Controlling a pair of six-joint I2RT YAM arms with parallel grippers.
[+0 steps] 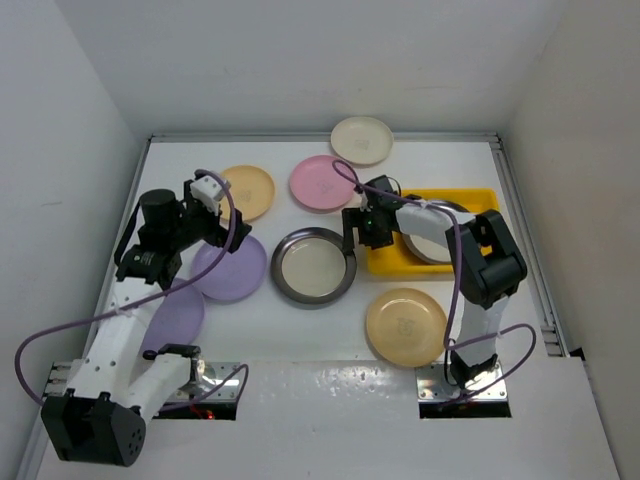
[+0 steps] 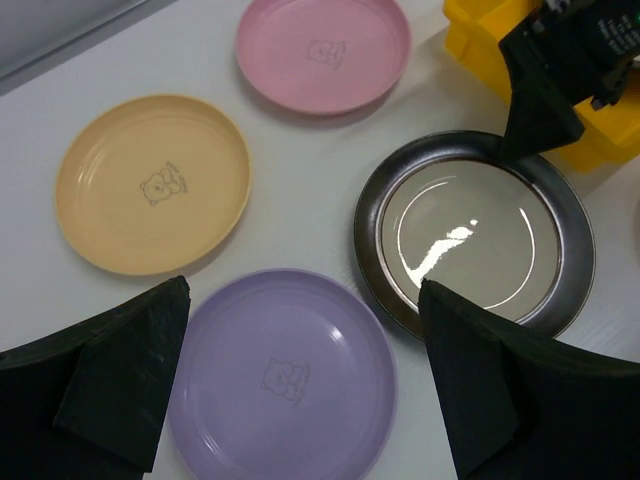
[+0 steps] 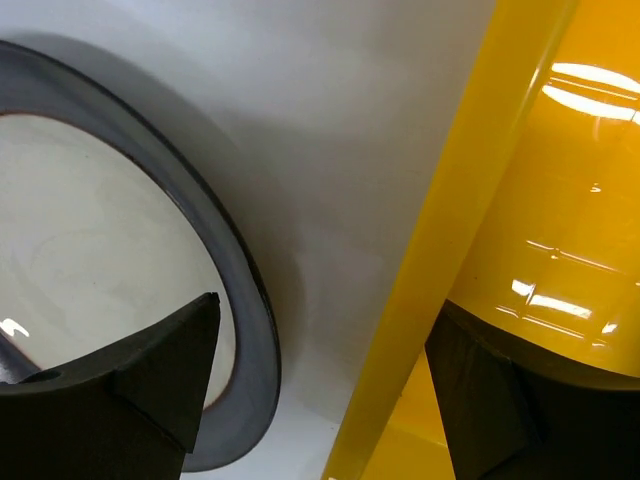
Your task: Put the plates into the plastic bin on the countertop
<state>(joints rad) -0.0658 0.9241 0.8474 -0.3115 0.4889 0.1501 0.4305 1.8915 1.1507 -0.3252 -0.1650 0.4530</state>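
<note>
Round plates lie on the white countertop [image 1: 290, 340]: cream [image 1: 361, 139], pink [image 1: 322, 183], yellow-orange [image 1: 246, 192], tan [image 1: 405, 326], two purple ones [image 1: 235, 272] [image 1: 172, 318], and a steel-rimmed plate [image 1: 314, 266]. Another steel-rimmed plate [image 1: 437, 243] rests in the yellow plastic bin [image 1: 470, 195], partly hidden by the right arm. My left gripper [image 2: 305, 290] hovers open over a purple plate [image 2: 285, 375]. My right gripper [image 3: 322, 330] is open, one finger over the steel-rimmed plate [image 3: 235, 270], the other inside the plastic bin [image 3: 470, 200], straddling its left wall.
White walls enclose the countertop on three sides, with metal edging [image 1: 525, 240] along the right. Both arm bases and purple cables [image 1: 60, 330] occupy the near edge. The steel-rimmed plate lies close to the bin's left wall.
</note>
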